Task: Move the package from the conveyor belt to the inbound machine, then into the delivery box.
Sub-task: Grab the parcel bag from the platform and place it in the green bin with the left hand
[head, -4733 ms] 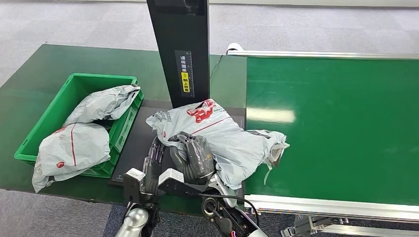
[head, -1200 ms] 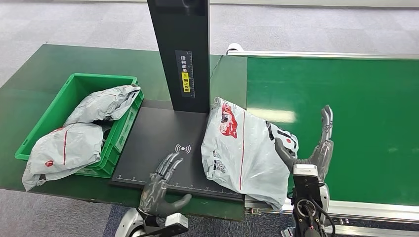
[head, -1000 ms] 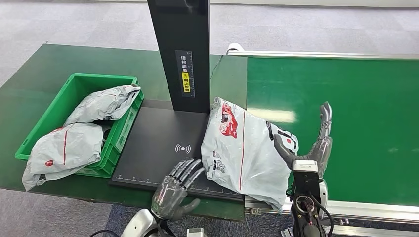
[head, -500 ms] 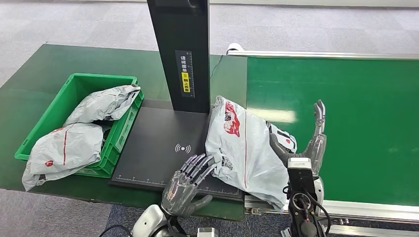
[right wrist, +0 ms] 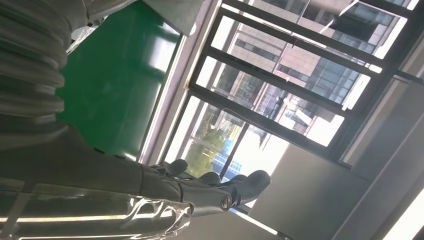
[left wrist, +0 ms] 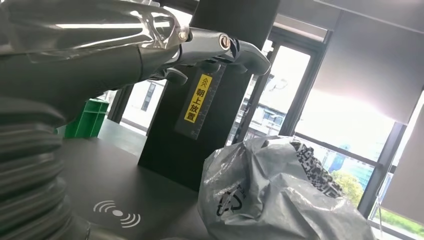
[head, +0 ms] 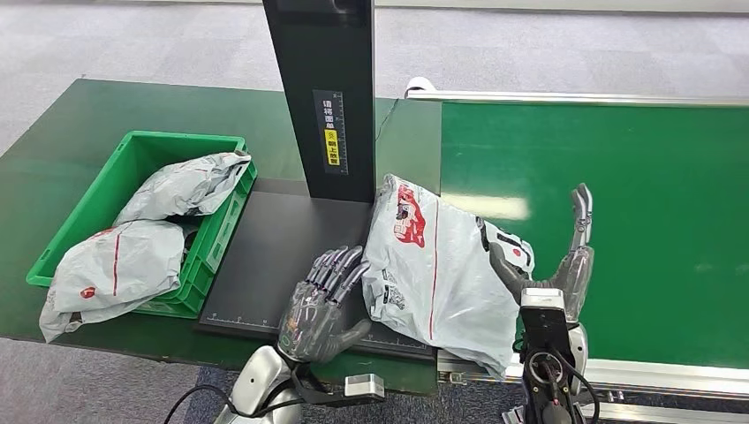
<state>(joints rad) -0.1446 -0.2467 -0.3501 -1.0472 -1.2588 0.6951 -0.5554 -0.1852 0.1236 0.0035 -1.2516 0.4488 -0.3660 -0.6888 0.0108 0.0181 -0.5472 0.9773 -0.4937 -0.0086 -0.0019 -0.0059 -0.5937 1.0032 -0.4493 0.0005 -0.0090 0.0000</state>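
Green conveyor belt [head: 609,221] fills the right of the head view; a dark green surface [head: 79,124] lies to its left. Between them rises a black scanner post [head: 322,88] with a yellow label, standing on a black scanner plate [head: 274,256]. At the left edge of the plate sits a green box [head: 132,168] holding two grey bags [head: 181,185], one draped over its near rim.

The grey package [head: 437,274], marked in red, lies half on the plate's right part and half on the belt's near left edge. The left hand [head: 322,300] is empty with fingers spread, over the plate just beside the package's left edge; contact cannot be confirmed. The right hand [head: 556,265] is empty with fingers extended upward, at the package's right side, its thumb against the package.
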